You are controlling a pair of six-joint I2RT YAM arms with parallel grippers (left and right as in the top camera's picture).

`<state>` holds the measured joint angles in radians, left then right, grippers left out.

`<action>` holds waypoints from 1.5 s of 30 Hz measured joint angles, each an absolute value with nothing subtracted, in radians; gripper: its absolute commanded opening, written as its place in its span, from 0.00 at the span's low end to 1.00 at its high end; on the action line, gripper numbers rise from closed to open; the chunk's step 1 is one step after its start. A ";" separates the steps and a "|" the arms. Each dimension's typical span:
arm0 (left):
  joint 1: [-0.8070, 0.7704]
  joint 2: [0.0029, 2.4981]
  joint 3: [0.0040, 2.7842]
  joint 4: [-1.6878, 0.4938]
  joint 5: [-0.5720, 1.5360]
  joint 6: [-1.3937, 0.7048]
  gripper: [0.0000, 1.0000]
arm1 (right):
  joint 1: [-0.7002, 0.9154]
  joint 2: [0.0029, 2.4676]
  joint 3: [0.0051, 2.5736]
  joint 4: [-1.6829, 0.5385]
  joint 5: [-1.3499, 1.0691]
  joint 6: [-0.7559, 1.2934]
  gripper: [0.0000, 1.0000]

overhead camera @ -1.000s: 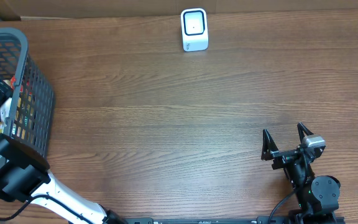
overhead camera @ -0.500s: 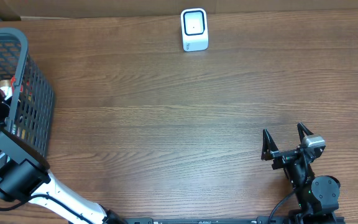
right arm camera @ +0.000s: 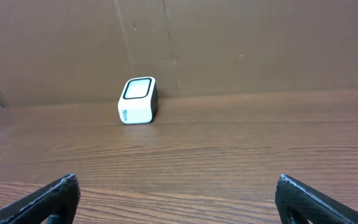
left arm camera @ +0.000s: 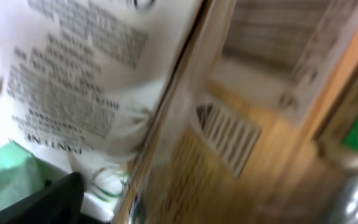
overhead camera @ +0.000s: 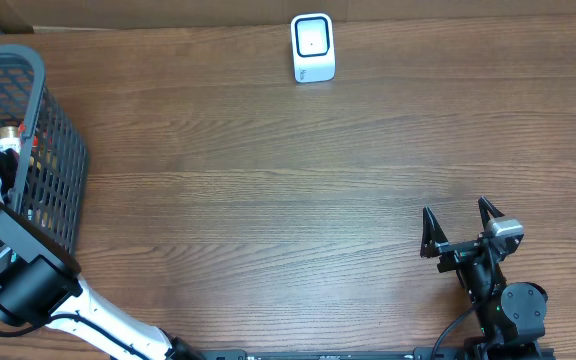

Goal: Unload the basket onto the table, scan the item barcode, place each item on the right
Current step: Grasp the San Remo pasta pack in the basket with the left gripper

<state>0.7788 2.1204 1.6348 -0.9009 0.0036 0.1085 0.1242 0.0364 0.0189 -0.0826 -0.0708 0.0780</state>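
Right claw (overhead camera: 460,222) is parked wide apart; left claw (left arm camera: 48,200) is buried in the basket (overhead camera: 58,150) against a white packet (left arm camera: 73,81), apart or clamped can't be told. With packs jammed together, two could be dragged out, or one dropped before the scanner (overhead camera: 313,47)

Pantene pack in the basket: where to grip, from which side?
Probably its exposed edge, pinched across the flat printed faces, from above: the white pack looks flat and leaning among other items, and the basket walls block side approaches. View is blurred.
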 measured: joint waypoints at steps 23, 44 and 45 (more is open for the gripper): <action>0.759 2.129 1.710 -0.948 0.096 0.107 0.81 | 0.124 0.036 0.019 -0.083 -0.071 0.078 1.00; 0.760 2.129 1.727 -1.052 -0.017 0.089 0.04 | 0.124 0.036 0.019 -0.083 -0.071 0.078 1.00; 0.759 2.130 1.779 -1.111 -0.017 0.058 0.04 | 0.124 0.036 0.019 -0.083 -0.071 0.078 1.00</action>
<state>0.7589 2.1300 1.7790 -1.1110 -0.0174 0.0578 0.1242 0.0364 0.0189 -0.0826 -0.0708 0.0784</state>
